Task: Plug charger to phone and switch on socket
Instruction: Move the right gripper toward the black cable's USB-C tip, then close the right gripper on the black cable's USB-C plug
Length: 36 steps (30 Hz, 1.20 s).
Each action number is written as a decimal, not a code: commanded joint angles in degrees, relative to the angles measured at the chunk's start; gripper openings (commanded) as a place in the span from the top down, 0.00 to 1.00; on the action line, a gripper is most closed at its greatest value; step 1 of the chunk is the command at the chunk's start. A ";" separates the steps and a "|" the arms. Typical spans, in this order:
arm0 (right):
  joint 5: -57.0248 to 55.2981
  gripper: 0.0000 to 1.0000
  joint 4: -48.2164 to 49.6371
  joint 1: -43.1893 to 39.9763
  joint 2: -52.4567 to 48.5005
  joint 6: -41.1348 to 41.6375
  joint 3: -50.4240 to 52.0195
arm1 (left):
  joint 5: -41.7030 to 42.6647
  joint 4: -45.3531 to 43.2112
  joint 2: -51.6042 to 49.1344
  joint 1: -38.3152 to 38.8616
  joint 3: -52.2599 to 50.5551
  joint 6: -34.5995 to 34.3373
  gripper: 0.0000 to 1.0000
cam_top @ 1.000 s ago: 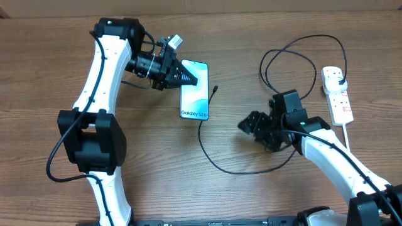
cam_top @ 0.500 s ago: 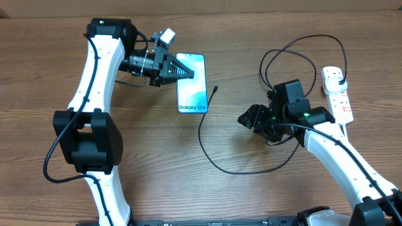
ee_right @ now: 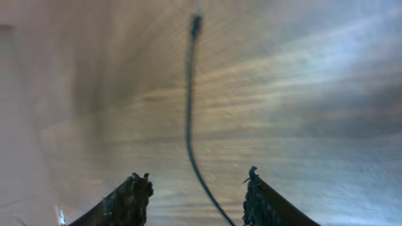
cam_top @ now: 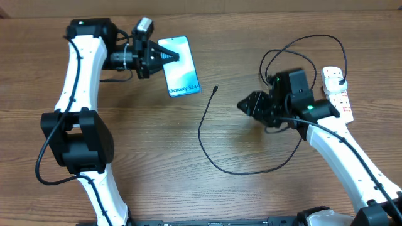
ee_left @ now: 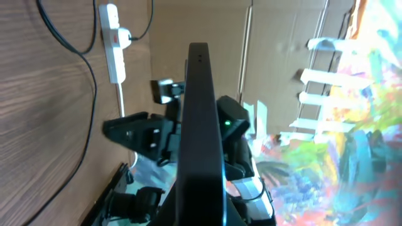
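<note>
Overhead: left tool (cam_top: pixel 168 58) clamped on one long side of the phone (cam_top: pixel 182 80), toward the far edge of the desk (cam_top: pixel 157 169), left of middle; screen lit, body tilted; charger (cam_top: pixel 210 147) loops mid-desk, connector tip (cam_top: pixel 215 88) lying free, apart from the phone; right tool (cam_top: pixel 246 105) near it, holding nothing; socket (cam_top: pixel 338 100) by the right edge, white plug (cam_top: pixel 339 76) apparently seated; switch too small to read.

Left wrist: phone (ee_left: pixel 200 125) edge-on in the grip.

Right wrist: blurred; fingers (ee_right: pixel 133 198) spread wide, charger (ee_right: pixel 188 119) between them, untouched.

Judgement: early stage; phone secured only; grasping the tip, inserting it and switching on remain.
</note>
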<state>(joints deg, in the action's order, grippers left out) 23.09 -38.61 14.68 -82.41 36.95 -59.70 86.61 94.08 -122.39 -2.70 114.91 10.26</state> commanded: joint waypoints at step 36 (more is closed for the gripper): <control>-0.09 0.67 11.39 7.76 -39.21 16.04 -23.63 | 3.39 -1.33 0.59 -3.13 1.11 -1.33 0.96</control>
<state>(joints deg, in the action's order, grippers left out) 23.55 -28.38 22.50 -120.97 52.56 -81.87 87.02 92.77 -122.39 -5.74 114.93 9.32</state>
